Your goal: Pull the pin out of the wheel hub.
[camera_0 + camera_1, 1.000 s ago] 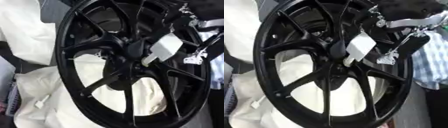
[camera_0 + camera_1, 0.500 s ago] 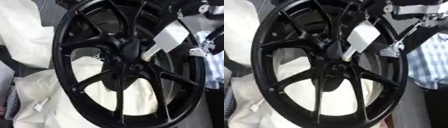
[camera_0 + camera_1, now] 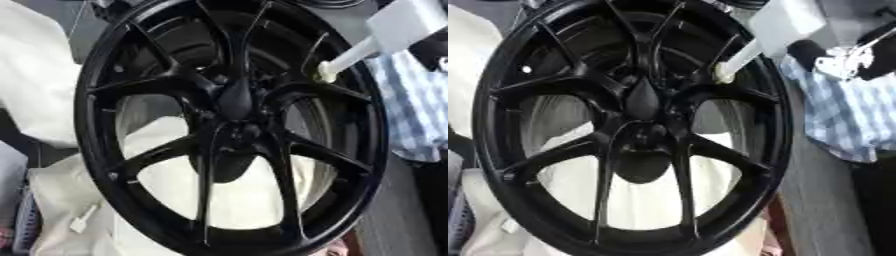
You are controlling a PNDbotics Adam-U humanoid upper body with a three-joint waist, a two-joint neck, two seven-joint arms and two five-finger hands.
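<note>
In the left eye view, your pin (image 3: 385, 35) is clear of the black wheel (image 3: 229, 125), its tip apart from the hub (image 3: 234, 100), up by the rim's upper right. In the right eye view, your right hand (image 3: 852, 59) shows partly; you cannot tell its grasp.
</note>
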